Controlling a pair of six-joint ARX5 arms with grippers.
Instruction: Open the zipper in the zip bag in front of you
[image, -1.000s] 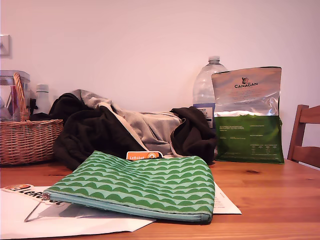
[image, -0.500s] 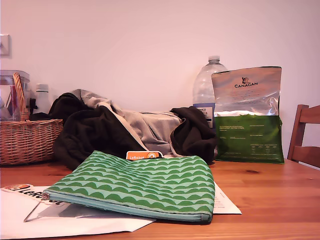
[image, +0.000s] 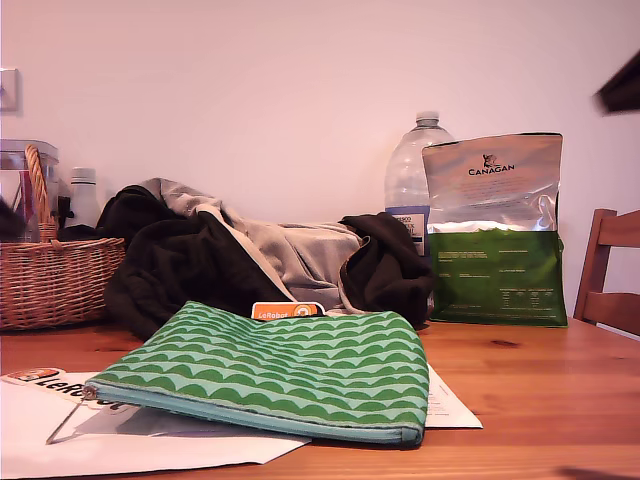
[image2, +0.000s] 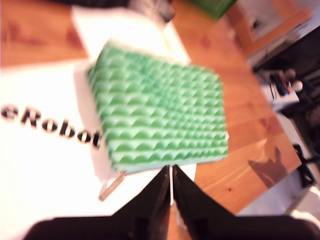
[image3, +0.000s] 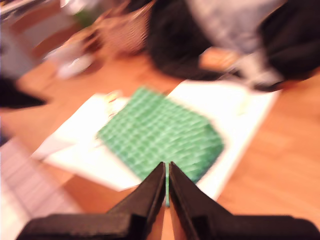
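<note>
Both wrist views blurred. My first gripper (image2: 171, 175) and my second gripper (image3: 166, 172): jaws together, empty, above flat green wave-patterned fabric zip bag (image: 285, 368); teal zipper (image: 250, 414) along its 6 o'clock edge in exterior view.

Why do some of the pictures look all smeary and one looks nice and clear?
The exterior view is sharp: the zip bag shows crisp waves, and only dark smears at its upper right and left edge are blurred. The first wrist view is softly blurred. The second wrist view is smeared most, so the basket and clothes turn streaky.
</note>
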